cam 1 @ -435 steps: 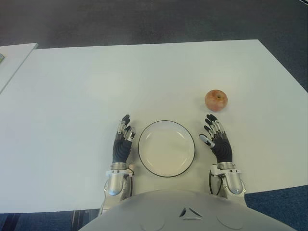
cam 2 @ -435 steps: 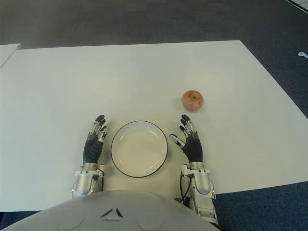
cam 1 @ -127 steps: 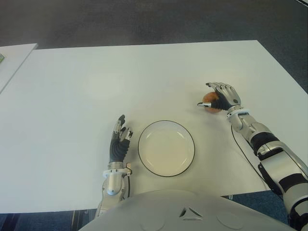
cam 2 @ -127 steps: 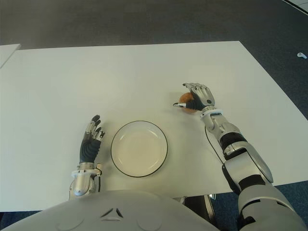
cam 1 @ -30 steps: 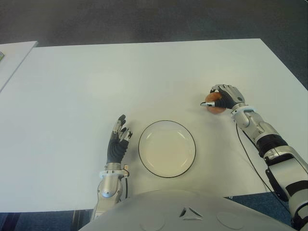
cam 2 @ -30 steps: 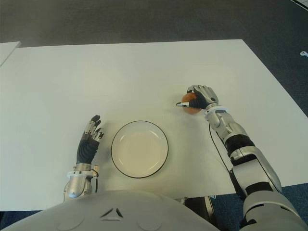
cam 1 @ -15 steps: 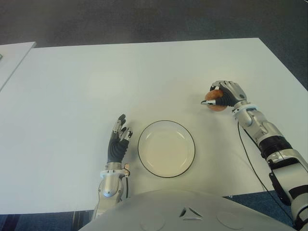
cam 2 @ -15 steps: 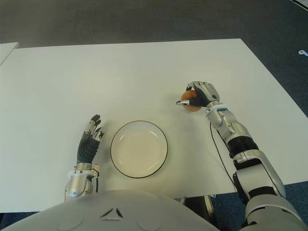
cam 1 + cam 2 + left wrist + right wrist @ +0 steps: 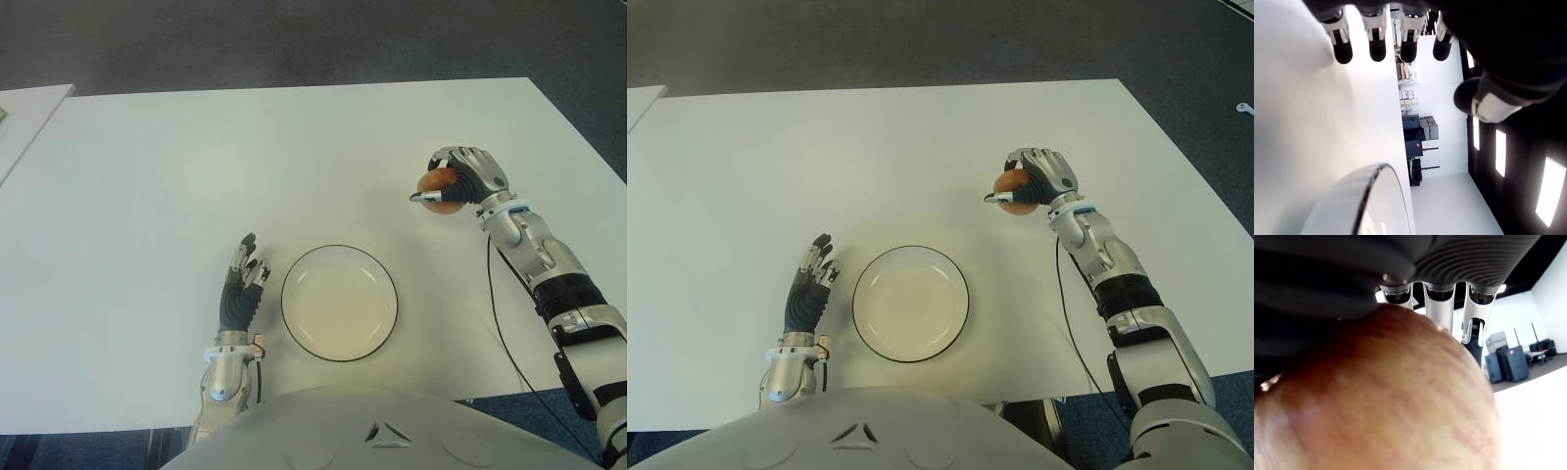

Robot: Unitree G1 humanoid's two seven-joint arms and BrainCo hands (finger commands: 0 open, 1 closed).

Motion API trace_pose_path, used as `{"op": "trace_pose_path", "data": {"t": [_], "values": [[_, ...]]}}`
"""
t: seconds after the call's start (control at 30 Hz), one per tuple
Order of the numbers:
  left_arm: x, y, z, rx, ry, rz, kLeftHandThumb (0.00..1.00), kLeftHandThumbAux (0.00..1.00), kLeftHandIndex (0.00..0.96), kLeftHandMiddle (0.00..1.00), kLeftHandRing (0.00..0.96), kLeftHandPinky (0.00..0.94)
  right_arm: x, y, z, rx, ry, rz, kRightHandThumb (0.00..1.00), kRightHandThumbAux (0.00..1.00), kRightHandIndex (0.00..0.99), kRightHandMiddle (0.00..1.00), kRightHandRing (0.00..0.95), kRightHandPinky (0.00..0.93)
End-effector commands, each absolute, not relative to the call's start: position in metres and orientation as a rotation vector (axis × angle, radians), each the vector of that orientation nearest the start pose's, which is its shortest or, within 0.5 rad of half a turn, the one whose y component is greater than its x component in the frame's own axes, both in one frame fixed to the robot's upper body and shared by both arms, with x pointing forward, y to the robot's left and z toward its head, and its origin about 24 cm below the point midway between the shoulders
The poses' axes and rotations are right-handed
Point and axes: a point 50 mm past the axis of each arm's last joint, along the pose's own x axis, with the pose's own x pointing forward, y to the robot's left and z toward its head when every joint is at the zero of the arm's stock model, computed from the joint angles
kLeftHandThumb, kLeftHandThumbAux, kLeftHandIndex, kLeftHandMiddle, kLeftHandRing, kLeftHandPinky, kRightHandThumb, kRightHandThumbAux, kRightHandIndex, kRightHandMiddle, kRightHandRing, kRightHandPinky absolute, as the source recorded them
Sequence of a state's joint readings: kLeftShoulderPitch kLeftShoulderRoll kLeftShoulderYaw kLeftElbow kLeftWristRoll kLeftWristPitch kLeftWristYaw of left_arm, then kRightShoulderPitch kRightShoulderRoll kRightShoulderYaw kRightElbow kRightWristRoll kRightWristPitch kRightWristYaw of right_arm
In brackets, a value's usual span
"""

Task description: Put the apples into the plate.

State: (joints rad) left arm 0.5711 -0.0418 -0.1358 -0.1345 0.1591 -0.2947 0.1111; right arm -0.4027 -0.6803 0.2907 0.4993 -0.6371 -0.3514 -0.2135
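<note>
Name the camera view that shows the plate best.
The left eye view: the whole plate shows, empty, between the open left robot hand and the right robot hand gripping the apple. The right eye view matches it. The left wrist view catches only the rim; the right wrist view shows none.

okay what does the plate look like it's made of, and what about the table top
The plate: probably glazed ceramic, possibly melamine; glossy cream white with a thin dark rim line. The table: smooth matte white, likely laminate or painted board, no grain showing. Right hand holds the apple above it; left hand shows left of the plate.
</note>
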Motion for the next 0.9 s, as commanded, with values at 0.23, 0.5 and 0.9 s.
{"op": "trace_pose_path", "data": {"t": [0.23, 0.5, 0.9], "values": [[0.13, 0.142, -0.005, 0.108, 0.118, 0.115, 0.04, 0.481, 0.0, 0.0, 0.0, 0.0, 0.304, -0.218, 0.096, -1.34, -0.337, 0.198, 0.704, 0.72, 0.441, 0.764, 0.735, 0.684], [0.129, 0.142, -0.005, 0.085, 0.121, 0.113, 0.045, 0.483, 0.0, 0.0, 0.0, 0.0, 0.29, -0.194, 0.109, -1.305, -0.398, 0.25, 0.703, 0.721, 0.44, 0.766, 0.734, 0.691], [0.132, 0.14, -0.006, 0.061, 0.123, 0.114, 0.048, 0.465, 0.0, 0.0, 0.0, 0.0, 0.27, -0.164, 0.115, -1.311, -0.472, 0.38, 0.698, 0.724, 0.439, 0.77, 0.732, 0.706]]}}
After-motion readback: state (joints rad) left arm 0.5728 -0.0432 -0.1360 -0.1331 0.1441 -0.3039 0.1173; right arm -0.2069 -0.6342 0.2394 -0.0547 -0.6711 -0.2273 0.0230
